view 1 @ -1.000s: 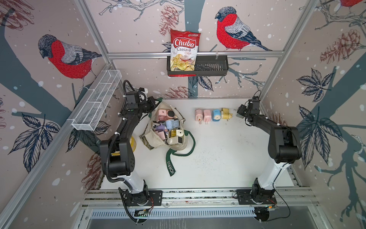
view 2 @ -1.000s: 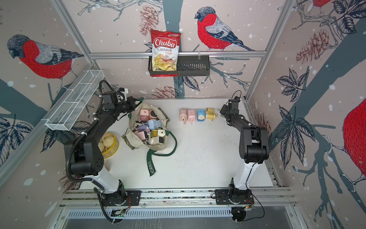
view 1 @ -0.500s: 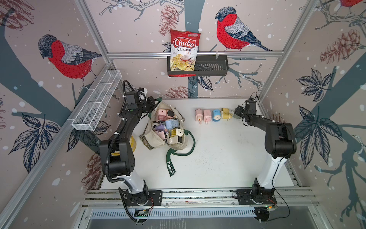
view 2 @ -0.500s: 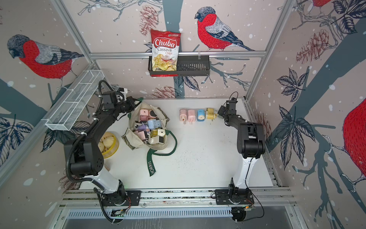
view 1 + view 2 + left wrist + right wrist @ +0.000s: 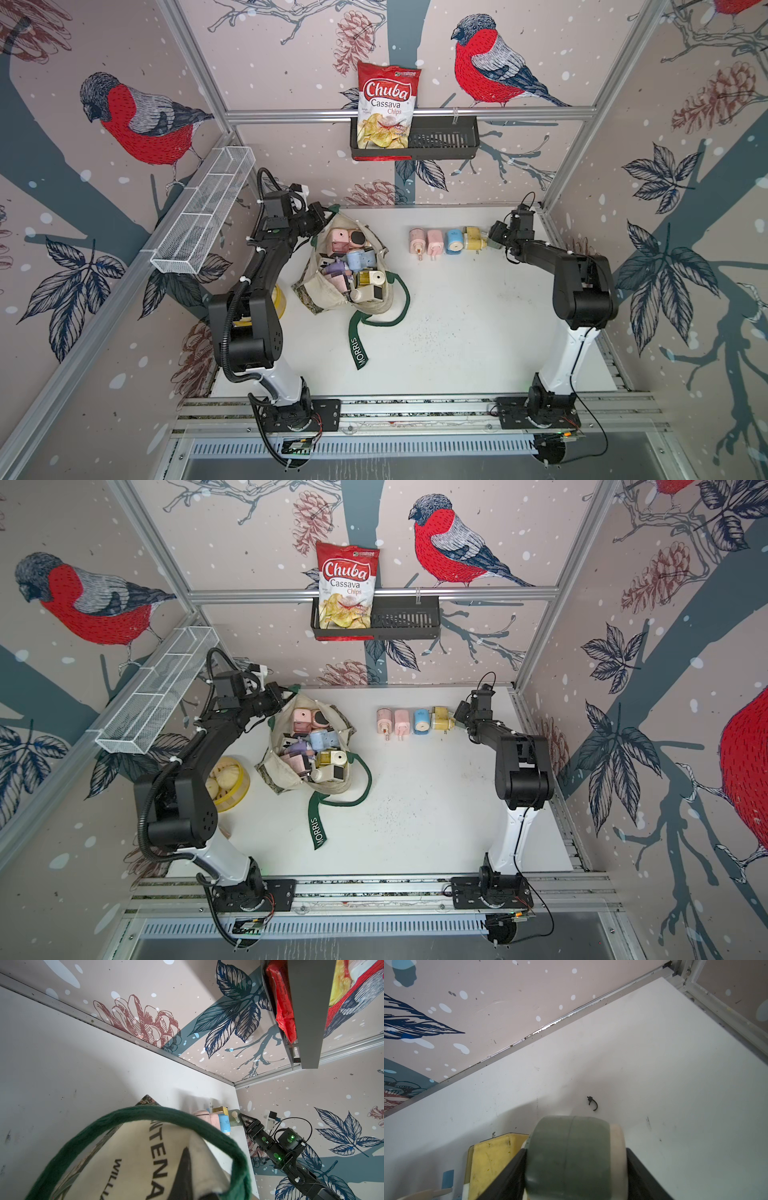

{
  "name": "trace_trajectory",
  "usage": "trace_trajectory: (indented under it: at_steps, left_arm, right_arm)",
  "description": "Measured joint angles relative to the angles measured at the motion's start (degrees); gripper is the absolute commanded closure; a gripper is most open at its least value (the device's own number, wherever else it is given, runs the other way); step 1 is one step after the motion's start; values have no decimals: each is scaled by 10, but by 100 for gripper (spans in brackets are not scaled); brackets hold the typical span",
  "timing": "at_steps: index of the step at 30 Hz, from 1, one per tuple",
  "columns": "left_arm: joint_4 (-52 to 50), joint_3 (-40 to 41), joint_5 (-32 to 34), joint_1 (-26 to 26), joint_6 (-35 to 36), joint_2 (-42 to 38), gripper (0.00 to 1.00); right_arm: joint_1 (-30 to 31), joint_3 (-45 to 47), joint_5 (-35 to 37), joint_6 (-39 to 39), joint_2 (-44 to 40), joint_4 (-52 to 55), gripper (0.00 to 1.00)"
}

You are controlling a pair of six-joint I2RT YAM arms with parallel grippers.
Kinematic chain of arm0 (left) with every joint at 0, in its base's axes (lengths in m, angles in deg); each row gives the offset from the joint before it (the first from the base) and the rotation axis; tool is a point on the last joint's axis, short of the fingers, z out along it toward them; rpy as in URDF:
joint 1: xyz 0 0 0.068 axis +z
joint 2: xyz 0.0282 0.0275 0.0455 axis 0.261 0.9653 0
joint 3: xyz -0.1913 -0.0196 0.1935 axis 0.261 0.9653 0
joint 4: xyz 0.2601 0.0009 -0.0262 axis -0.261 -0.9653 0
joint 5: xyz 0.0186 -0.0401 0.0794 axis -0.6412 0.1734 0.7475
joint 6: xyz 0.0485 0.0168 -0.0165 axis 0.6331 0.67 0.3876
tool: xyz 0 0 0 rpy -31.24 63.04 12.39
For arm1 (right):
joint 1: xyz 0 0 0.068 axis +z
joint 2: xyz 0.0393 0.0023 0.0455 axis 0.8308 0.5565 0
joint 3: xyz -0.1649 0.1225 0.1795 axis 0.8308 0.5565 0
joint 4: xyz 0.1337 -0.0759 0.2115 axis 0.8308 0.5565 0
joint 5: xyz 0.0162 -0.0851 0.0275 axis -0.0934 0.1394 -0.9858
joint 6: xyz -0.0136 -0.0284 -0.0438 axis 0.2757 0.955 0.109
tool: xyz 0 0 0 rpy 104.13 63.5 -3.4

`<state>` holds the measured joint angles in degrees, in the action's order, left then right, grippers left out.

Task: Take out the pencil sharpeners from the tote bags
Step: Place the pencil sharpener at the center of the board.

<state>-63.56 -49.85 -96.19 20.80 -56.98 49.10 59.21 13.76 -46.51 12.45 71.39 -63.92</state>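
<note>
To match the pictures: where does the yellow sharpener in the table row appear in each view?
Top view: yellow sharpener, row's right end.
Top view: yellow sharpener, same place.
Left wrist: it, beyond the tote handle.
Right wrist: it, beside held green sharpener.
Shared landmark: blue sharpener.

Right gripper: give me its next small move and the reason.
Probably ease down a touch and open the jaws. The right gripper is shut on the green sharpener, close beside the yellow sharpener, which ends the row laid out on the table. Whether the green one already rests on the table is unclear. Releasing it there would extend the row.
</note>
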Motion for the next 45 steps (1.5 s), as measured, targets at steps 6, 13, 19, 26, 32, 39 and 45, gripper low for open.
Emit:
trace_trajectory:
  at_steps: [6, 13, 19, 26, 32, 39, 45]
  left_arm:
    - [0, 0, 0, 0, 0, 0, 100]
    - [0, 0, -1, 1, -1, 0, 100]
    - [1, 0, -1, 1, -2, 0, 100]
    - [1, 0, -1, 2, -2, 0, 100]
    - [1, 0, -2, 5, -2, 0, 100]
    - [2, 0, -1, 9, -5, 0, 100]
    - [3, 0, -1, 9, -6, 1, 100]
  right_arm:
    - [7, 0, 1, -1, -3, 4, 19]
    - [13, -4, 11, -1, -14, 15, 15]
    - [11, -5, 25, -2, -32, 26, 9]
    - [13, 18, 30, -9, -88, 30, 10]
    - [38, 64, -9, -45, -186, 42, 13]
    - [155, 80, -42, -64, -276, 51, 15]
    - [289, 55, -39, -63, -288, 71, 16]
